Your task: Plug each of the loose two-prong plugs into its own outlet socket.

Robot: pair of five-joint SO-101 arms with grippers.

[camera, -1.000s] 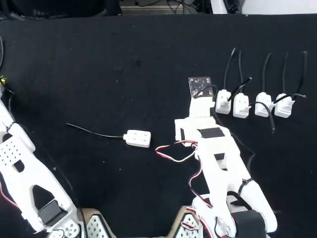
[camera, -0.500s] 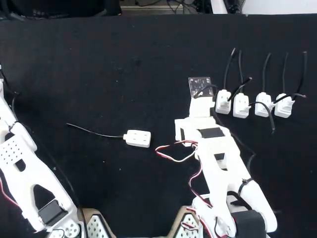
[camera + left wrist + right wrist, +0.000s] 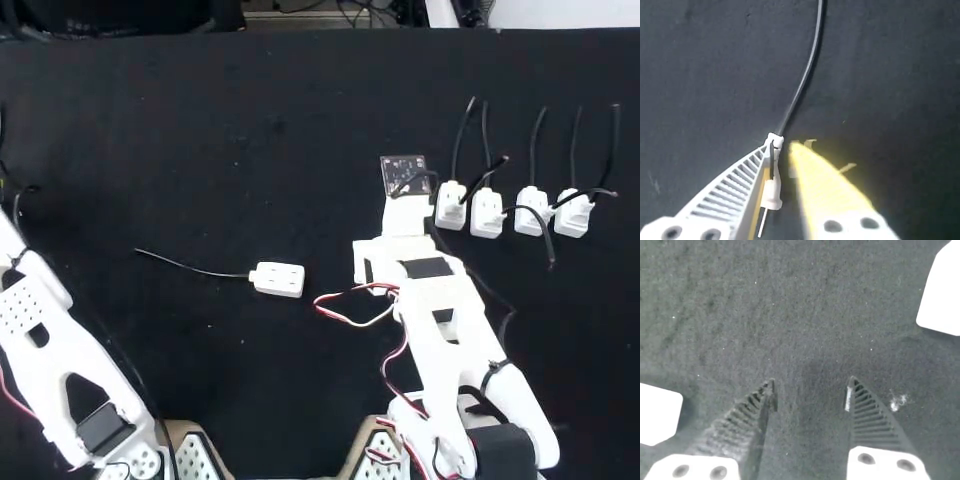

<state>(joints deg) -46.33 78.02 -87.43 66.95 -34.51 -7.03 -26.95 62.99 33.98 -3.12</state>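
My left gripper (image 3: 782, 145) is shut on a white two-prong plug (image 3: 772, 187). Its prongs point back toward the wrist and its black cable (image 3: 802, 85) trails away over the black mat. In the high view the left arm (image 3: 50, 360) stands at the table's left edge. A lone white outlet socket (image 3: 278, 279) lies mid-table, its thin cable running left. A row of several white outlets (image 3: 487, 212) with black cables sits at the right. My right gripper (image 3: 811, 385) hovers open over bare mat, just left of that row.
The right arm (image 3: 430, 290) stretches up the middle, with red and white wires looping beside it. White blocks (image 3: 942, 290) (image 3: 657, 412) lie off to either side of the right gripper. Black mat lies bare around the lone socket.
The left arm has drifted slightly toward the table's left edge. The right arm and the sockets have not moved.
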